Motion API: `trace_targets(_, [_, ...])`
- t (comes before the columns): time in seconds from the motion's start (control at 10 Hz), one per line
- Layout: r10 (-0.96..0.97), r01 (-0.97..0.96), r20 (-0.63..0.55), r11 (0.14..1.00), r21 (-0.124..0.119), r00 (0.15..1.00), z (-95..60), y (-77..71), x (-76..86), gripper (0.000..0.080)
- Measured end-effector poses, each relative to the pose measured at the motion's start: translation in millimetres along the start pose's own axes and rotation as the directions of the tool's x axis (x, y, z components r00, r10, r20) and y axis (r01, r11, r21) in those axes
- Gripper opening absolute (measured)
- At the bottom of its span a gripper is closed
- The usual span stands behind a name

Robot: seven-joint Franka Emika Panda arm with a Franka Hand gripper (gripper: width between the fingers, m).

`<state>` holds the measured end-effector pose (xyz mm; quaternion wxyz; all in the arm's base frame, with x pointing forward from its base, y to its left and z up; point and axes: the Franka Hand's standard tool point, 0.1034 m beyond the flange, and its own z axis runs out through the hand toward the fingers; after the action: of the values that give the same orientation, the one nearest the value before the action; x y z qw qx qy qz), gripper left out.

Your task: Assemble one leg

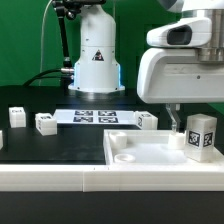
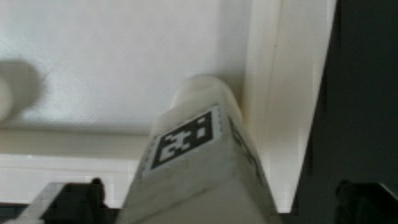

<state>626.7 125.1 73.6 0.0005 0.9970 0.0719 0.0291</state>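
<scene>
The leg, a white post with a black-and-white tag, stands upright on the large white panel near its corner at the exterior view's right. My gripper hangs over it, jaws either side of the leg. One finger shows apart from the leg; the other is hidden. In the wrist view the leg runs up between the two dark fingers, with a light gap at each side. The gripper looks open, not clamped. The panel lies beneath.
Four more small white tagged legs lie on the black table: three at the exterior view's left and one behind the panel. The marker board lies in front of the robot base.
</scene>
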Motion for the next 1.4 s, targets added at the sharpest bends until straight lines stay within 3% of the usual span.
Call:
trace_targets(0.1, [-0.101, 0.101, 0.000, 0.995, -0.013, 0.995, -0.8, 1.9, 0.4, 0.0649])
trace_targets(0.3, [-0.181, 0.181, 0.001, 0.983, -0.016, 0.984, -1.6, 5.4, 1.0, 0.0649])
trace_targets(0.5, [-0.178, 0.178, 0.001, 0.984, -0.016, 0.984, -1.1, 5.4, 0.7, 0.0417])
trace_targets(0.6, [-0.159, 0.159, 0.001, 0.987, -0.015, 0.987, -0.9, 5.3, 0.6, 0.0417])
trace_targets(0.7, [-0.159, 0.159, 0.002, 0.987, -0.015, 0.987, -0.6, 5.6, 0.4, 0.0290])
trace_targets(0.8, [-0.144, 0.144, 0.001, 0.990, -0.015, 0.990, -0.4, 5.2, 0.3, 0.0290])
trace_targets(1.1, [0.265, -0.265, -0.006, 0.964, -0.006, 0.964, 0.4, 3.1, 0.1, 0.0290])
trace_targets(1.4, [0.591, -0.591, -0.008, 0.807, -0.007, 0.807, 1.5, 5.5, -0.4, 0.0290])
